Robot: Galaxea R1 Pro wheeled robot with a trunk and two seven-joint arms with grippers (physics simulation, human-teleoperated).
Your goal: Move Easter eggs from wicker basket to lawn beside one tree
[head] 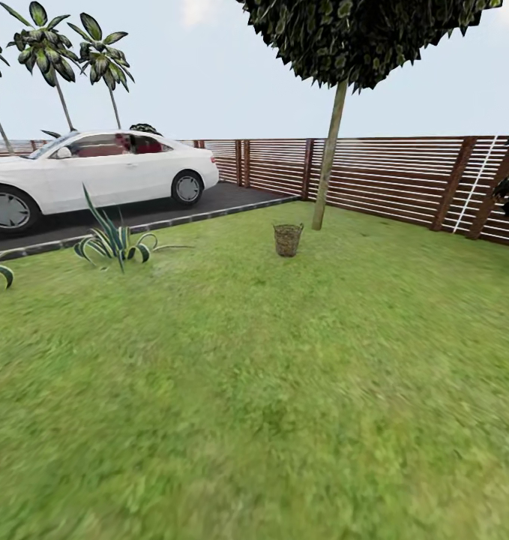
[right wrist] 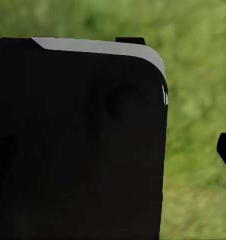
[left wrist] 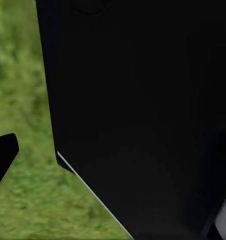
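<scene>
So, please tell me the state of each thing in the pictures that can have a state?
wicker basket: upright on the lawn, beside the tree trunk; contents cannot be seen from here.
tree: standing, trunk slightly leaning.
white car: parked on the driveway, doors shut.
agave plant: upright in the grass.

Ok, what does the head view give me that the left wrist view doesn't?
Head view alone: the wicker basket standing on the grass near the tree, with the fence behind, plus the white car on the driveway. Left wrist view alone: a black body of the robot close up, blocking most of it. Both show the lawn.
</scene>
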